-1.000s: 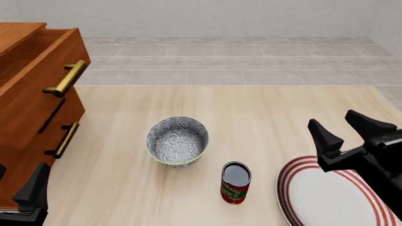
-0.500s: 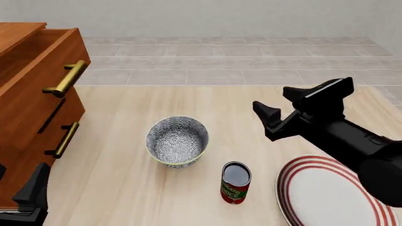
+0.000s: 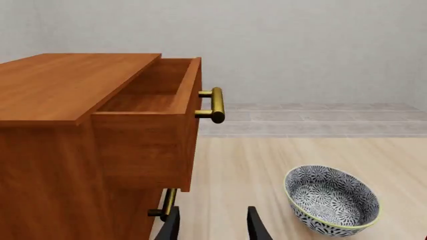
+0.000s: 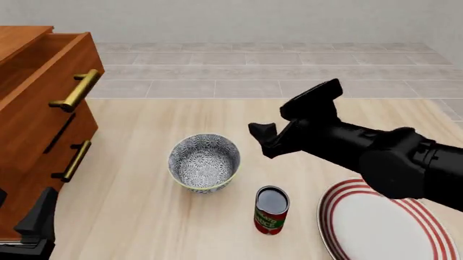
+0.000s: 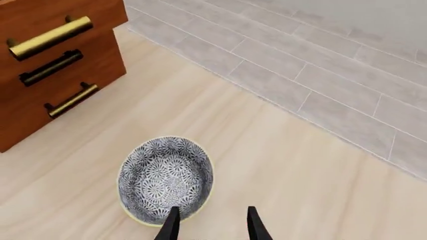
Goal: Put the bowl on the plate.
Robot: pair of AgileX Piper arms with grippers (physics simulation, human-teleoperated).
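The bowl (image 4: 204, 162), blue-grey and white floral with a pale rim, stands upright on the wooden table left of centre; it also shows in the left wrist view (image 3: 331, 200) and the right wrist view (image 5: 165, 178). The plate (image 4: 376, 230), white with red rings, lies at the front right, partly cut off by the frame. My right gripper (image 4: 271, 122) hovers open, just right of and above the bowl, pointing toward it; its open fingertips (image 5: 172, 226) sit near the bowl's rim. My left gripper (image 4: 25, 206) rests open at the front left, holding nothing.
A red can (image 4: 272, 210) stands between the bowl and the plate, close to the front. A wooden cabinet (image 4: 40, 114) with brass handles and an open top drawer (image 3: 157, 95) fills the left side. Tiled floor lies beyond the table's far edge.
My right arm has swung left and forward, from over the plate to just right of the bowl, and the gripper has rolled over. The bowl, can and left arm have not moved.
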